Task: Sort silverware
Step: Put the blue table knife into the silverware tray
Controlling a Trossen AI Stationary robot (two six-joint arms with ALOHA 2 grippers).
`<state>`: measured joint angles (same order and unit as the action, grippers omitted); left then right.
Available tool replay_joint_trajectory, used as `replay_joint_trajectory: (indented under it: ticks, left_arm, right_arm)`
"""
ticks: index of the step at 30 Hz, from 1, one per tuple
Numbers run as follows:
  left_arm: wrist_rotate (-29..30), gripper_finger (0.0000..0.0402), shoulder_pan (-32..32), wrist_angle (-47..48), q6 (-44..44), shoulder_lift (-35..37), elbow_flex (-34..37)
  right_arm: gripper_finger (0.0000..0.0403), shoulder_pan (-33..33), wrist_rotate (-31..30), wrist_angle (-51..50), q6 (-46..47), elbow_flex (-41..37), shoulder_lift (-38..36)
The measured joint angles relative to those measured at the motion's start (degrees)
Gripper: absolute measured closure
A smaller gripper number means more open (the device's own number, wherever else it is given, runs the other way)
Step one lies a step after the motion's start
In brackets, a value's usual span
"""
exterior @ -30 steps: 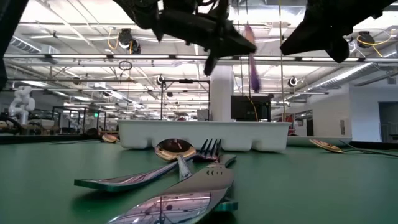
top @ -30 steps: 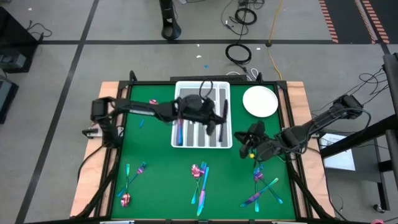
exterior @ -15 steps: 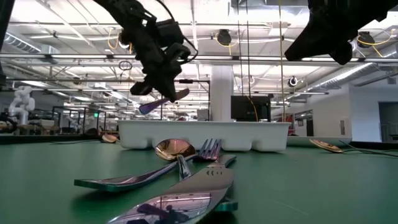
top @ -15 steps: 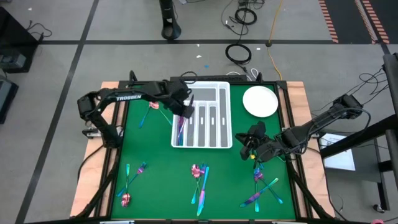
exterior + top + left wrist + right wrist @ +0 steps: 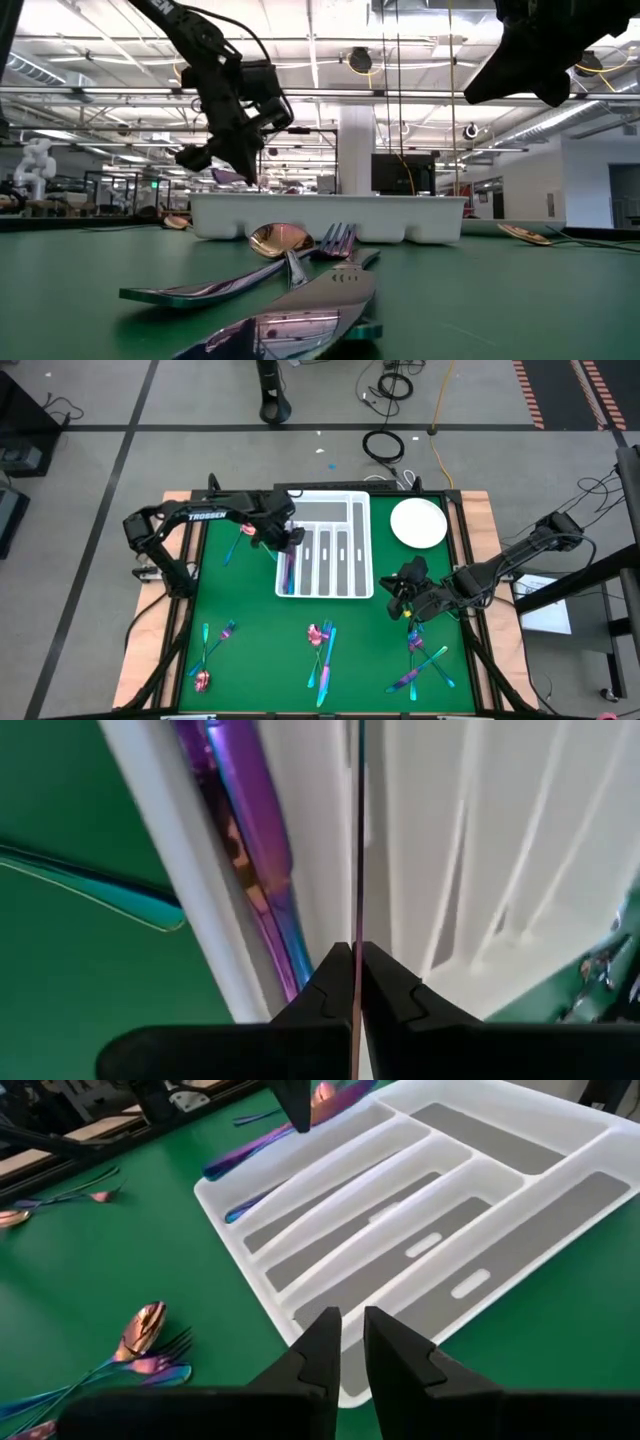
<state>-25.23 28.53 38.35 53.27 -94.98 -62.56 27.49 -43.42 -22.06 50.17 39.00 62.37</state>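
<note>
Jaws of TROSSEN-lettered left gripper (image 5: 286, 538) clamped on a knife (image 5: 358, 870) over tray (image 5: 352, 588).

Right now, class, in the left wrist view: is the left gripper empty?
No: the left gripper is shut on a thin iridescent piece of silverware, seen edge-on above the white compartmented tray.

One white plastic tray (image 5: 345, 510) with five long compartments sits on the green table, beside one round white plate (image 5: 418, 523). Two dark robot arms reach over it. Loose iridescent rainbow-finished metal silverware (image 5: 322, 650) lies in four clusters, individual pieces too small to count reliably.
</note>
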Motion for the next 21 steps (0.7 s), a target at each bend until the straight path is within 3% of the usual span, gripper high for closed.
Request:
replay_joint_trajectory:
  ticks: [10, 21]
  left_arm:
    - [1.8, 0.0398, -1.2, -2.8, 0.5, -3.3, 0.8]
    - [1.7, 0.0339, -1.3, -1.8, 1.9, -3.3, 0.8]
  right_arm:
    - [0.0364, 0.0, 0.0, 0.0, 0.1, 0.0, 0.0]
    - [0.0364, 0.0, 0.0, 0.4, 0.1, 0.0, 0.0]
